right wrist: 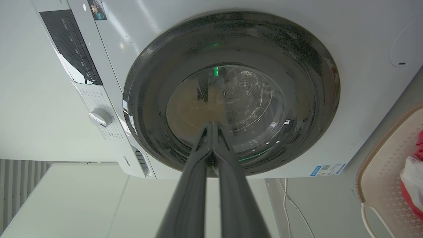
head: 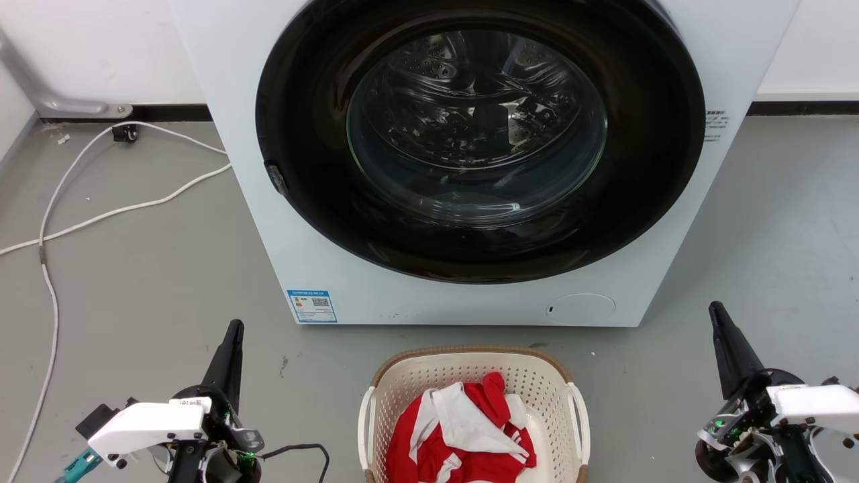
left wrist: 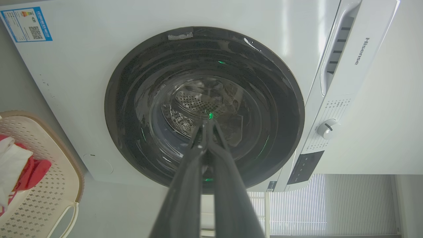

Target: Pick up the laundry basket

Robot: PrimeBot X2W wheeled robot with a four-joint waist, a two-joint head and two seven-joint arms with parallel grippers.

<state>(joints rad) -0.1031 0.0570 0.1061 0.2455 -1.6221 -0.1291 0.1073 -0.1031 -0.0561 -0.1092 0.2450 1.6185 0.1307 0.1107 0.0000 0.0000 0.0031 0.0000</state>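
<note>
The laundry basket (head: 429,381) stands on the grey floor (head: 147,315) at the bottom centre of the head view, just in front of the washing machine (head: 315,261) and apart from its front panel. The basket is upright. Its brown rim (head: 470,350) faces the machine, and a white handle (head: 366,421) shows on each side. A heap of red and white clothes (head: 470,433) lies inside it. The left gripper (head: 233,335) is at the lower left, well apart from the basket and touching nothing. In the left wrist view its fingers (left wrist: 185,185) are pressed together along their length, with nothing between them, and they point at the round dark door (head: 480,134) of the machine. The right gripper (head: 719,318) is at the lower right, likewise well clear of the basket. Its fingers (right wrist: 193,191) are closed against each other and empty in the right wrist view, also aimed at the door. The door is closed and the drum is visible behind the glass. A blue label (head: 311,306) sits at the lower left corner of the machine's front. A white cable (head: 100,216) trails across the floor to the left of the machine.
</note>
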